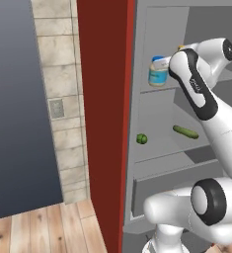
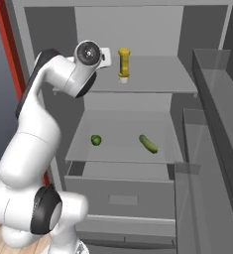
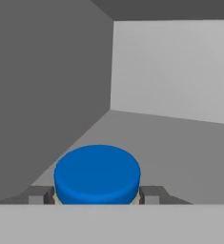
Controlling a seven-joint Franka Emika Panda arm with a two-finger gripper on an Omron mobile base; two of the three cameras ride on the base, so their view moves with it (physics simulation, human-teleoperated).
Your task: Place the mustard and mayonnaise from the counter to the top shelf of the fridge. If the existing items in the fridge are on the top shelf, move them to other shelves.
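My gripper (image 3: 96,195) is shut on the mayonnaise (image 3: 97,174), a jar with a blue lid that sits between the two fingertips. In the left base view the mayonnaise (image 1: 158,72) is held just over the left end of the fridge's top shelf (image 1: 159,90); I cannot tell whether it touches. The mustard (image 2: 123,63), a yellow bottle, stands cap-down on the top shelf (image 2: 152,79) further right. One shelf down lie the round green vegetable (image 2: 95,140) and the cucumber (image 2: 148,143). The counter is out of view.
The fridge's grey drawer (image 2: 123,198) sits under the lower shelf. The open door with its clear bins (image 2: 212,124) stands to the right. A red side panel (image 1: 102,99) borders the fridge on the left, close to my arm.
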